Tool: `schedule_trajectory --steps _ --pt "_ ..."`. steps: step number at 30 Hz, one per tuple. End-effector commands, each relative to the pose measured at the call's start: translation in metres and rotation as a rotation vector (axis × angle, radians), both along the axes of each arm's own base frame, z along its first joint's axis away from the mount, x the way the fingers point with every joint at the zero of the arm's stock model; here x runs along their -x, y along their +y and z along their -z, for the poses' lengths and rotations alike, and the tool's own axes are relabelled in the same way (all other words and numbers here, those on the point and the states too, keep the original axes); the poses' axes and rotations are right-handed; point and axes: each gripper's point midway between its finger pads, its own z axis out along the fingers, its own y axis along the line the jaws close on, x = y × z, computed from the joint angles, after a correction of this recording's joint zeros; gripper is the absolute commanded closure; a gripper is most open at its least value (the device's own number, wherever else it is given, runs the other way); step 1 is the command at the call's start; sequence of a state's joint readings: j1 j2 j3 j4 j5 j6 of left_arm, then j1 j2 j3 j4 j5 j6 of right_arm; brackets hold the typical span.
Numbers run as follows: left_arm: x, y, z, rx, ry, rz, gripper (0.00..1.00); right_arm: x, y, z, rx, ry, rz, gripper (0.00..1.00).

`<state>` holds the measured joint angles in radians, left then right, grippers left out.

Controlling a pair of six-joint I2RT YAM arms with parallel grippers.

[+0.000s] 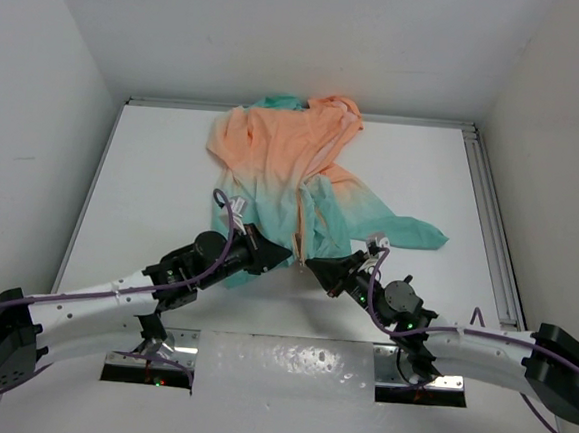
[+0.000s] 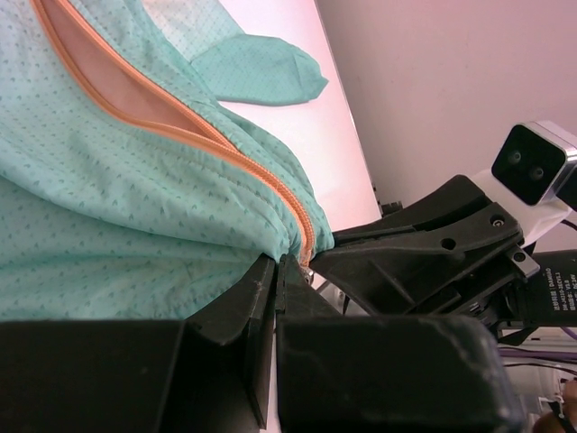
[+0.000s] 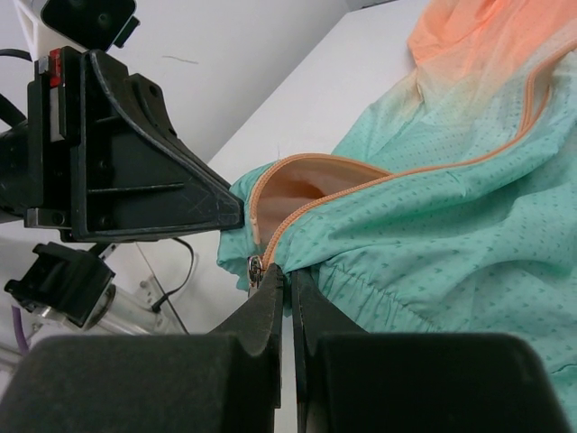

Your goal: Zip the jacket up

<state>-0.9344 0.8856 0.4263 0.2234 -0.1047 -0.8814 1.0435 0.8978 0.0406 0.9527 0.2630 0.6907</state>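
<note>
Now the jacket [image 1: 293, 167] is being pinched at its near hem by both grippers.

It is being borne by the white table [image 1: 151, 186] at its far part and held up at its near hem, peach half toward the far wall and teal half toward the arms, with the orange zipper [image 2: 257, 167] parted at its lower end. One side of the opening is being gripped by the left gripper [image 2: 275, 263], its fingers closed tight on teal cloth at the zipper's foot. The other side is being clamped by the right gripper [image 3: 288, 275], closed likewise, with the small metal slider [image 3: 255, 269] just beside its fingertips. Both grippers are being held nearly tip to tip.
</note>
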Motion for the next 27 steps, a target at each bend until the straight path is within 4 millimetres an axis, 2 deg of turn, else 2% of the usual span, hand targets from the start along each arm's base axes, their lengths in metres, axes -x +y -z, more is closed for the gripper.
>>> schedule_trajectory --steps 1,15,27 --pt "-0.001 -0.009 -0.027 0.089 -0.028 0.030 1.00 0.001 -0.007 0.010 0.021 -0.019 0.017 1.00" --pt "0.001 -0.008 -0.015 0.074 0.010 0.030 1.00 0.000 -0.009 0.008 0.023 -0.030 0.026 1.00" --pt "-0.004 -0.001 -0.017 0.064 0.011 -0.018 1.00 0.005 -0.007 0.009 0.035 -0.043 0.012 1.00"
